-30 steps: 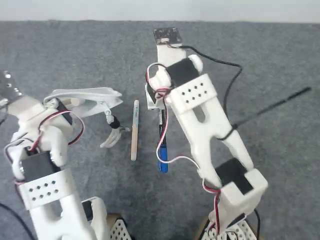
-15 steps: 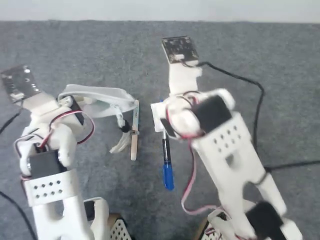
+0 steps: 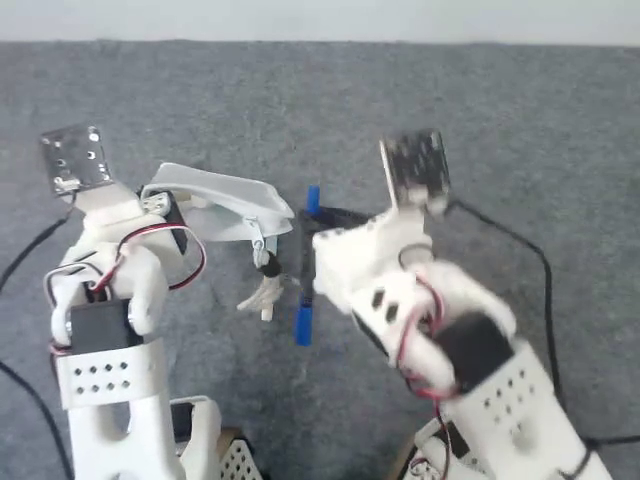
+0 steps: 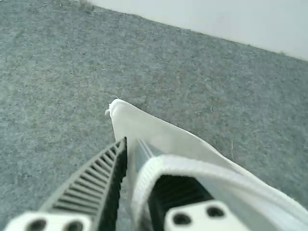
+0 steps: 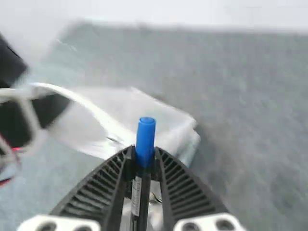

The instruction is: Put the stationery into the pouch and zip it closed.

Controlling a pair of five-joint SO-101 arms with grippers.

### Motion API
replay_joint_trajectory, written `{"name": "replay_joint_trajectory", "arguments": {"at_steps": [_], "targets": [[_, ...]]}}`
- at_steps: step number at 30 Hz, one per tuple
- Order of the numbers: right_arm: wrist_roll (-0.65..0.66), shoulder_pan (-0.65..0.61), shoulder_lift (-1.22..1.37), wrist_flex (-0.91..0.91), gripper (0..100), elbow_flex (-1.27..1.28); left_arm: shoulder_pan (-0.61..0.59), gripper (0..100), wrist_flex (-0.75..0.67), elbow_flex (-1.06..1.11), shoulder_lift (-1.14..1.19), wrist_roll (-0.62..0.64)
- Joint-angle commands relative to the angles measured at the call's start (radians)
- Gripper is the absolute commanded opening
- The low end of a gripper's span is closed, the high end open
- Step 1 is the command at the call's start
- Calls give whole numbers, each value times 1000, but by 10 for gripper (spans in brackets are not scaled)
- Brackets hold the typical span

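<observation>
Right gripper (image 5: 143, 153), jaws clamped on blue pen (image 5: 146, 132), is now carrying it off the carpet (image 3: 500, 120) toward white pouch (image 3: 225, 192), centre-left; left gripper (image 4: 129, 150) pinching pouch edge. Insertion likely next.

High view: the right arm (image 3: 440, 330) is smeared with blur, but its fingers can be seen gripping the blue pen (image 3: 302, 322). It and the left arm (image 3: 100, 350) run off the bottom edge. Under the white pouch (image 3: 215, 195), a small pale shape (image 3: 262, 297) is too jumbled to identify.

Left wrist view: the pouch runs out of view, so its full shape cannot be told.

Right wrist view: the pen's lower length runs off the bottom edge between the right gripper's fingers. The pouch behind is blurred, and the left arm is cut at the edge.
</observation>
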Motion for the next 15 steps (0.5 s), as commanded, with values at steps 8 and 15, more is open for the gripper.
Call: {"name": "replay_joint_trajectory", "arguments": {"at_steps": [8,15], "targets": [[135,-148,-447,-657,6,519,5,13,-2,-35,-12,-6],[262,-157,-492,-915,6,620,5,13,-2,-35,-12,-6]]}}
